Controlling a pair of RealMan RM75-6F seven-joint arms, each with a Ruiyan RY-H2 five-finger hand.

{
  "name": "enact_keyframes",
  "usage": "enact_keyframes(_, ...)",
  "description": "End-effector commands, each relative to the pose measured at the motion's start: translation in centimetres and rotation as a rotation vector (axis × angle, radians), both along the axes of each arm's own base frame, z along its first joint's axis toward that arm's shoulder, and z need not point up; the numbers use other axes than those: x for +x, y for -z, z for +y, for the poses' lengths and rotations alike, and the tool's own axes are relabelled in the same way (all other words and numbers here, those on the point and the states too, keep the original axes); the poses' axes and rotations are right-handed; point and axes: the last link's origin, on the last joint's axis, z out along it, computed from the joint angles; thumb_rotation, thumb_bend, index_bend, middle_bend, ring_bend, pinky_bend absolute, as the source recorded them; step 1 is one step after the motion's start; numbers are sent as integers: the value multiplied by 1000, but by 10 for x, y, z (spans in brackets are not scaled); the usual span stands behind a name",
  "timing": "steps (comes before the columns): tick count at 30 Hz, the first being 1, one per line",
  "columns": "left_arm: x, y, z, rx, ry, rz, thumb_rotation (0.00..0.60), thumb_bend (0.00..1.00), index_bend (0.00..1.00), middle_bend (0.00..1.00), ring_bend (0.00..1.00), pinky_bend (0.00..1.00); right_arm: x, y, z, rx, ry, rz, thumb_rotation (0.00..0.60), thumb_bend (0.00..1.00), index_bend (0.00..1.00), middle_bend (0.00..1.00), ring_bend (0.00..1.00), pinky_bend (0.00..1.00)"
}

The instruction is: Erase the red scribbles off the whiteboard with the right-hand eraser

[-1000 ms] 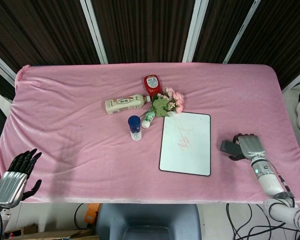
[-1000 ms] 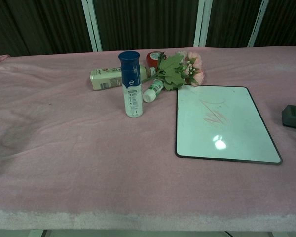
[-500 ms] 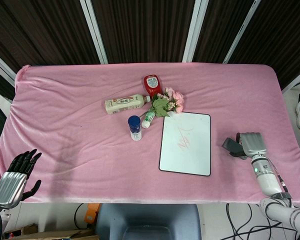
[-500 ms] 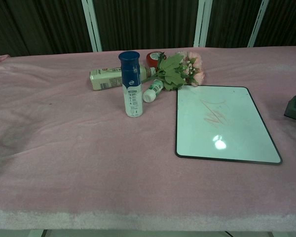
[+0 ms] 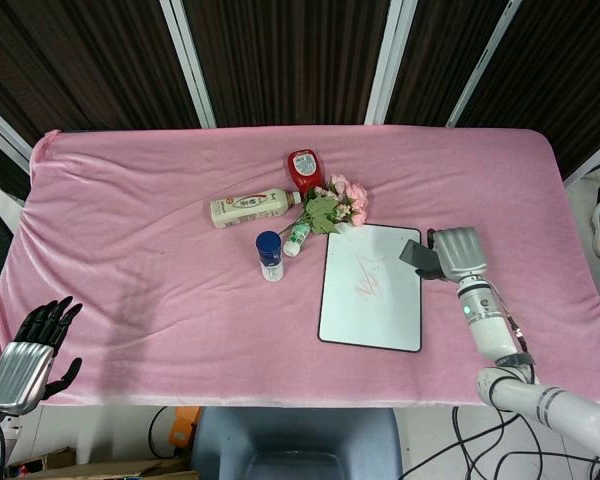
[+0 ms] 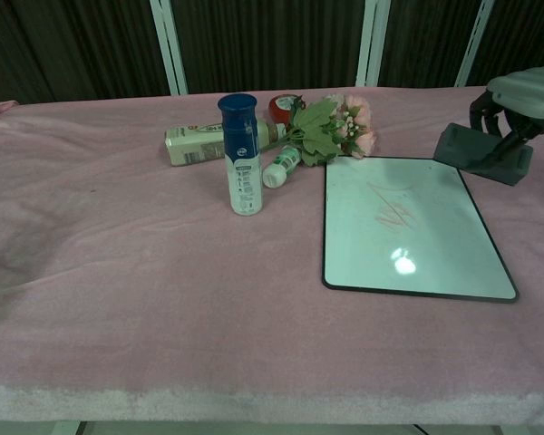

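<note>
Head view: right hand (image 5: 460, 252) grips the grey eraser (image 5: 421, 255), fingers wrapped over its top. The eraser sits at the upper right corner of the whiteboard (image 5: 371, 300), overlapping the board's black frame from this angle. Chest view confirms the hold: the eraser (image 6: 482, 155) hangs tilted in the right hand (image 6: 524, 100), raised off the pink worktop (image 6: 118, 272) just beyond the board's far right corner; whether it touches the board cannot be told.

The whiteboard (image 6: 408, 231) lies flat on the worktop, right of centre. Red scribbles (image 6: 392, 207) remain on its upper middle area, faint but visible, well apart from the eraser.

Left hand (image 5: 32, 345) hangs at the near left edge of the worktop, fingers apart, holding nothing.

Other items stand behind and left of the board: an upright blue-capped bottle (image 6: 239, 154), a cream bottle lying on its side (image 5: 248, 208), a red bottle (image 5: 304, 168), a small white bottle (image 6: 281, 167), and a spray of artificial pink flowers (image 6: 331, 125) touching the board's far left corner.
</note>
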Motion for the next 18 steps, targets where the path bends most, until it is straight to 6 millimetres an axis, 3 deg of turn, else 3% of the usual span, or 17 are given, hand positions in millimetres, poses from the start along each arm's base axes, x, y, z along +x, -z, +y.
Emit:
enact_keyframes(1,-1,0,1,2,-5,2,600,391,0,0,0,95,28,24,-6,65,-32,23,600,434,870,700,696,771)
enact_keyframes(8,-1,0,3,4,-13,7,600,391,0,0,0,95,52,48,-1,149,-61,111,600,434,874,706,700,771)
enact_keyframes(18,-1,0,2,-2,-18,14,600,393,0,0,0,96,61,76,12,248,-48,120,600,434,874,708,701,771)
